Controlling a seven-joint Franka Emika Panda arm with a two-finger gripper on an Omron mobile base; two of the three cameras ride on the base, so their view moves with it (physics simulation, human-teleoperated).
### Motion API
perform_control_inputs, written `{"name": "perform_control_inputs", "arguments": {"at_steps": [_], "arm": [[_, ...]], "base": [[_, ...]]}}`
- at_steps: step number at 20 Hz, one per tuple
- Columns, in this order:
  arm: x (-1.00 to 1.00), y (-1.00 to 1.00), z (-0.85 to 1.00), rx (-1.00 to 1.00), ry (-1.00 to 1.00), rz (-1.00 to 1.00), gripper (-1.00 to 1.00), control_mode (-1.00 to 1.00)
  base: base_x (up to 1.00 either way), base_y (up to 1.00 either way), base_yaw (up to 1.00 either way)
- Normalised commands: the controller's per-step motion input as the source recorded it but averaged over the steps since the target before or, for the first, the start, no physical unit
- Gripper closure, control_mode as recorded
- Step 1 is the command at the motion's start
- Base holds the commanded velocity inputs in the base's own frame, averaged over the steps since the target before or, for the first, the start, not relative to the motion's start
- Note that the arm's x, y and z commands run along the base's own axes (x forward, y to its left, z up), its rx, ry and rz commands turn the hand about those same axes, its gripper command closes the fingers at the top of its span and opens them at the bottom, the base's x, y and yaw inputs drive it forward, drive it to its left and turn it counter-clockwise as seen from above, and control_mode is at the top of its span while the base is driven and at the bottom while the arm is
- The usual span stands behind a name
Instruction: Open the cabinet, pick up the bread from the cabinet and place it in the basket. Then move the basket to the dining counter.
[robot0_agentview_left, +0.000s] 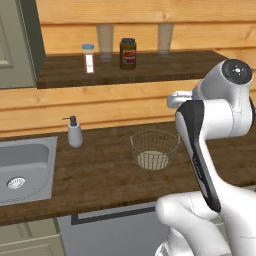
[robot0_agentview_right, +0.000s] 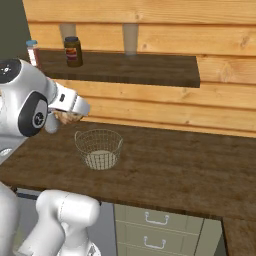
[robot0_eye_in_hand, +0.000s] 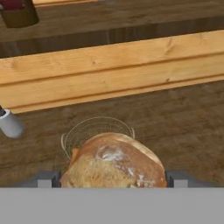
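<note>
crusty round floury bread (robot0_eye_in_hand: 114, 162) between pincer (robot0_eye_in_hand: 113, 178) tips, above wire-mesh basket (robot0_eye_in_hand: 97, 131)

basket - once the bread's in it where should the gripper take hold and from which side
Judging by its shape, grip the basket by its thin wire rim, coming straight down from above with one finger inside and one outside the wall. It stands upright on the worktop, mouth open upward, too wide to span whole. Choose a stretch of rim away from where the bread, now between the fingers of the gripper, lands.

Left base view: behind arm, looking forward-down | right base view: opposite side; both share basket (robot0_agentview_left: 154, 149) on tabletop (robot0_agentview_left: 100, 175) | hand view: close above bread (robot0_eye_in_hand: 114, 162).
</note>
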Motion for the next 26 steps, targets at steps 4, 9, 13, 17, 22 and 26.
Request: {"name": "perform_control_inputs", "arguments": {"at_steps": [4, 9, 13, 17, 22, 26], "arm": [[0.13, 0.00, -0.59, 0.00, 0.07, 0.00, 1.00, -1.00], [0.29, 0.00, -0.40, 0.02, 0.17, 0.00, 1.00, -1.00], [0.41, 0.00, -0.53, 0.04, 0.23, 0.00, 1.00, -1.00], [0.49, 0.00, -0.67, 0.01, 0.22, 0.00, 1.00, -1.00], [0.53, 0.01, -0.56, 0.00, 0.11, 0.00, 1.00, -1.00], [0.56, 0.00, -0.47, 0.00, 0.08, 0.00, 1.00, -1.00]], "base": [[0.00, 0.00, 0.00], [0.00, 0.00, 0.00], [0.00, 0.00, 0.00], [0.00, 0.00, 0.00], [0.00, 0.00, 0.00], [0.00, 0.00, 0.00]]}}
